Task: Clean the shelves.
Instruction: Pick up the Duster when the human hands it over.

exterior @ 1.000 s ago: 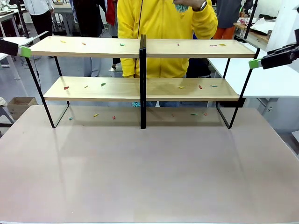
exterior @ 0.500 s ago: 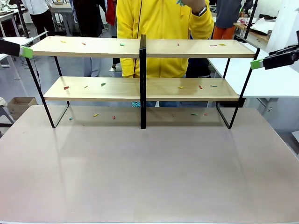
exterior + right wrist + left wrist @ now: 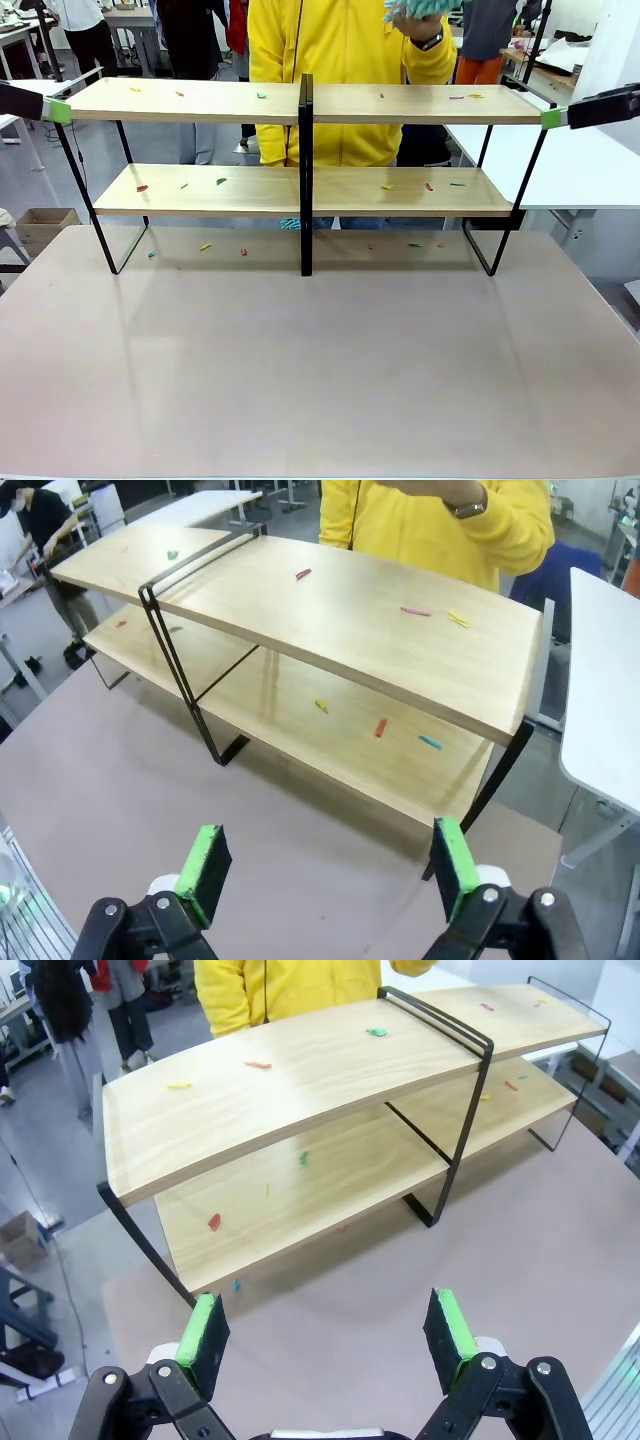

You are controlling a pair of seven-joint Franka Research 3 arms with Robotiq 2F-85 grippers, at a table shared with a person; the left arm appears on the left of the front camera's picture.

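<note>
Both my claws are spread wide with nothing between the green pads. The left gripper (image 3: 327,1332) hangs off the rack's left end and the right gripper (image 3: 328,865) off its right end, each apart from the wood as my wrist views show it. Over the last second my right one has risen (only a little) from just below the top board to level with it, while my left has kept its place. I judge that I am only flanking the rack, not working on it. Past them lies the brown table (image 3: 320,400), and on its far half stand the shelves (image 3: 200,190). Their long axis runs straight across from my left to my right, the open front faces me, the boards are level and the black centre post (image 3: 306,170) is upright. The coloured scraps (image 3: 221,181) on both boards, and a few on the table beneath, lie exactly where they did, so no cleaning has begun. Behind the rack, the person's hand (image 3: 428,28) has moved toward my right, and more shows of the teal bundle (image 3: 420,8) it holds up high (cloth or duster, I cannot tell).
</note>
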